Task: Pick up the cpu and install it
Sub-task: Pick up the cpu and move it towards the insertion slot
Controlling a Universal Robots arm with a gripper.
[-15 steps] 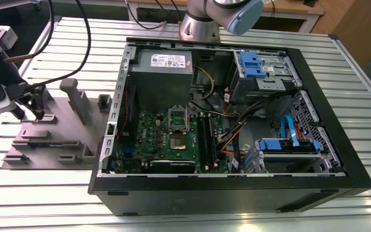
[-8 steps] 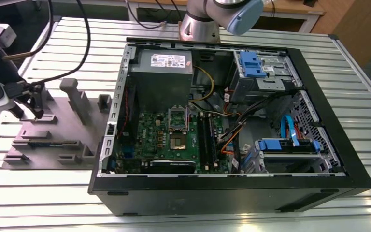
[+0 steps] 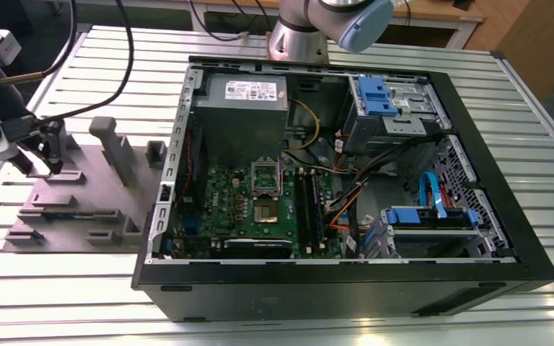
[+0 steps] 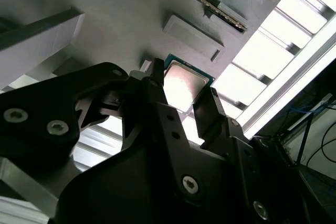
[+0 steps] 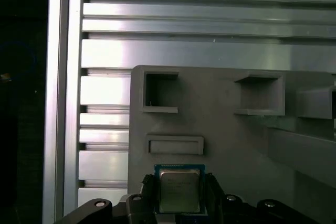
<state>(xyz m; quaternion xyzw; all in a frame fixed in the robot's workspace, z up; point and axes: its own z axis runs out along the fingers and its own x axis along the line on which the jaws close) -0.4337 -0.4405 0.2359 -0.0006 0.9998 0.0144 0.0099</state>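
At the far left of the exterior view the tool (image 3: 48, 164) stands over the grey parts holder (image 3: 84, 194) on the worktop (image 3: 66, 288). In the first wrist view its fingers (image 5: 148, 195) are drawn in narrow on two opposite edges of the cpu (image 5: 179, 190) — a thin-edge grip, so the chip may tilt or slip. Mid-frame, the socket (image 3: 265, 209) lies deep inside the computer case (image 3: 345, 285) — a skewed chip could seat crooked there and damage the contacts.

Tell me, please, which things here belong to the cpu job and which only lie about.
Job: cpu, gripper at it, tray under it, socket.
Lying about: memory sticks, power supply, blue drive cage.
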